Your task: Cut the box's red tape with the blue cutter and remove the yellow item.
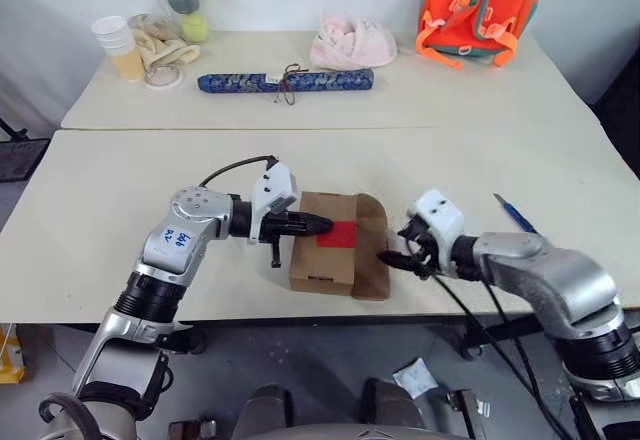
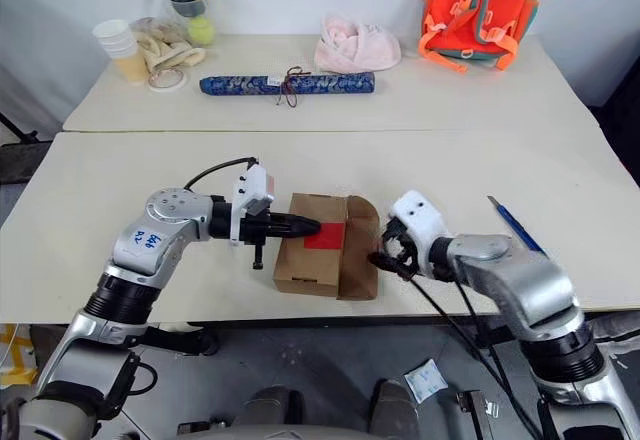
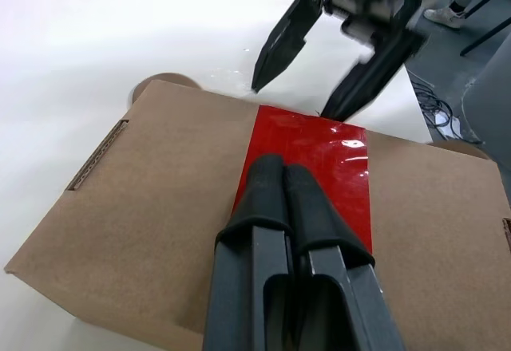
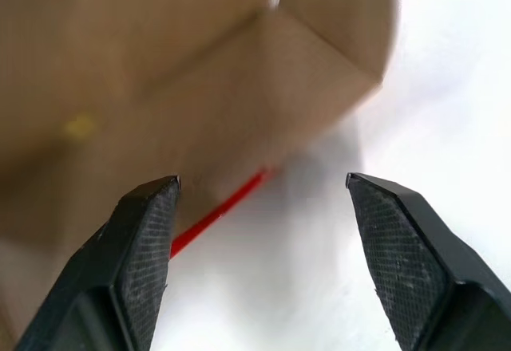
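I see box (image 1: 328, 248) at bench front edge, one flap open, red tape (image 1: 338, 234) on top; blue cutter (image 1: 515, 214) well right.

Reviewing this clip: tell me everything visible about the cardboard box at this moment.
The box is a small brown corrugated cardboard carton lying flat near the front edge of the white table. A glossy red tape patch covers the middle of its top. The flap on its right end hangs open. The left gripper, fingers shut, rests on the tape, pressing the top. The right gripper, fingers open, is at the open flap. A faint yellow spot shows inside.
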{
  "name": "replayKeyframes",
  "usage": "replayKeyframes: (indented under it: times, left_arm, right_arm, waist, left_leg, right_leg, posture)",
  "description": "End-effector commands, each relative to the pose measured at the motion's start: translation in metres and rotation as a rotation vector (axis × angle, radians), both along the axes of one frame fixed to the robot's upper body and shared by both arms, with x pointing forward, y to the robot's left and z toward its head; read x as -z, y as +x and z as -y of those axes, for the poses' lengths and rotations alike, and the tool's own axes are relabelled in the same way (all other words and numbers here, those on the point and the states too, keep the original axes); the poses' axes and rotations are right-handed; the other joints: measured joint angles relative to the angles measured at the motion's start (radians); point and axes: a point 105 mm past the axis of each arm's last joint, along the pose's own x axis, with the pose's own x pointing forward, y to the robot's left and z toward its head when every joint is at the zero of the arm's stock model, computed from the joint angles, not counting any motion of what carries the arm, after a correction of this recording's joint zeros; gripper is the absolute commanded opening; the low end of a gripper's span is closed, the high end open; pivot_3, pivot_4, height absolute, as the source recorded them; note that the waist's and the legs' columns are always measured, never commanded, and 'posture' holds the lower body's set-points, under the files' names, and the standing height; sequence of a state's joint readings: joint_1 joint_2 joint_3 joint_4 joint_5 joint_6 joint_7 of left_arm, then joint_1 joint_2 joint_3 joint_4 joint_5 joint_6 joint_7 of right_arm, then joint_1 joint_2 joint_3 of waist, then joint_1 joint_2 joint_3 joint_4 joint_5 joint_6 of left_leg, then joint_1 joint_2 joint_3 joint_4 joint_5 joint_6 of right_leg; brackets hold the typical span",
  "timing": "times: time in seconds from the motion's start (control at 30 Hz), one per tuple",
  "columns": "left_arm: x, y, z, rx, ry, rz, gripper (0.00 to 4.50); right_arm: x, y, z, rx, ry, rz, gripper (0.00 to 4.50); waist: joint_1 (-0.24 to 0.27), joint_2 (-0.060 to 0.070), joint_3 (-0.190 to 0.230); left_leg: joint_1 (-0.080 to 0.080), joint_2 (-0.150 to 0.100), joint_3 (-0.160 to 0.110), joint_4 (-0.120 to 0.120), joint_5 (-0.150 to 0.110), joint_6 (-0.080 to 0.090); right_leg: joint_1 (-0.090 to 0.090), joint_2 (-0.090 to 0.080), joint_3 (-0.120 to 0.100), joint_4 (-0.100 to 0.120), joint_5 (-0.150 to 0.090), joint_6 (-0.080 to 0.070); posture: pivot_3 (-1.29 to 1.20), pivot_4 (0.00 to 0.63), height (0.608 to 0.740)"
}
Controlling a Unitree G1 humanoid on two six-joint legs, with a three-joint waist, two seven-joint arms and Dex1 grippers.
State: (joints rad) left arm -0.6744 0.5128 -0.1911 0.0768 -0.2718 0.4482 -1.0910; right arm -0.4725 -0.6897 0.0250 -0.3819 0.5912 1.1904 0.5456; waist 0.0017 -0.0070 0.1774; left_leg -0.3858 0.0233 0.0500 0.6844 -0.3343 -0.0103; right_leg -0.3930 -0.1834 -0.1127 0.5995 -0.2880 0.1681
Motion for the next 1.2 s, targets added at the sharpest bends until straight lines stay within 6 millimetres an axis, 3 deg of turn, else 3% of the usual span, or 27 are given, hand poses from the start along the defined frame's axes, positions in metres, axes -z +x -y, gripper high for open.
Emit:
replayKeyframes:
  times: [0.03, 0.13, 0.27, 0.57, 0.67, 0.87, 1.2]
  left_arm:
    - [0.008, -0.001, -0.006, -0.017, 0.024, -0.026, 0.0]
    - [0.008, 0.0, -0.005, -0.015, 0.021, -0.025, 0.0]
    - [0.008, -0.001, -0.004, -0.008, 0.018, -0.025, 0.0]
    - [0.008, -0.002, -0.003, -0.006, 0.009, -0.028, 0.0]
    - [0.008, -0.003, -0.003, -0.009, 0.006, -0.029, 0.0]
    - [0.008, -0.003, -0.005, -0.017, 0.004, -0.031, 0.0]
    - [0.008, -0.004, -0.007, -0.02, 0.006, -0.029, 0.0]
  right_arm:
    - [-0.018, -0.006, 0.011, -0.005, 0.16, -0.107, 3.48]
    - [-0.014, -0.005, 0.019, 0.03, 0.265, -0.266, 3.48]
    - [-0.009, -0.003, 0.015, 0.038, 0.35, -0.394, 3.48]
    - [0.005, -0.008, -0.006, -0.03, 0.33, -0.52, 3.48]
    - [0.009, -0.009, -0.013, -0.052, 0.33, -0.543, 2.88]
    - [0.015, -0.007, -0.019, -0.044, 0.353, -0.563, 0.86]
    - [0.023, 0.002, -0.033, -0.02, 0.387, -0.578, 0.86]
  waist:
    - [0.0, 0.0, 0.0]
    - [0.0, 0.0, 0.0]
    - [-0.001, 0.0, 0.0]
    - [-0.003, 0.0, 0.0]
    - [-0.003, 0.0, 0.0]
    - [-0.003, 0.0, 0.0]
    - [-0.005, 0.0, 0.0]
  left_leg:
    - [0.0, 0.0, 0.0, 0.0, 0.0, 0.0]
    - [0.0, 0.0, 0.0, 0.0, 0.0, 0.0]
    - [0.0, 0.0, 0.0, 0.0, 0.0, 0.0]
    - [0.0, 0.0, 0.0, 0.0, 0.0, 0.0]
    - [0.0, 0.0, 0.0, 0.0, 0.0, 0.0]
    - [0.0, 0.0, 0.0, 0.0, 0.0, 0.0]
    - [0.0, 0.0, 0.0, 0.0, 0.0, 0.0]
  right_leg:
    - [0.0, 0.0, 0.0, 0.0, 0.0, 0.0]
    - [0.0, 0.0, 0.0, 0.0, 0.0, 0.0]
    - [0.0, 0.0, 0.0, 0.0, 0.0, 0.0]
    - [0.0, 0.0, 0.0, 0.0, 0.0, 0.0]
    - [0.0, 0.0, 0.0, 0.0, 0.0, 0.0]
    - [0.0, 0.0, 0.0, 0.0, 0.0, 0.0]
    - [0.0, 0.0, 0.0, 0.0, 0.0, 0.0]
  posture:
    - [0.0, 0.15, 0.74]
    - [0.0, 0.15, 0.74]
    - [0.0, 0.15, 0.74]
    - [0.0, 0.15, 0.74]
    - [0.0, 0.15, 0.74]
    - [0.0, 0.15, 0.74]
    - [0.0, 0.15, 0.74]
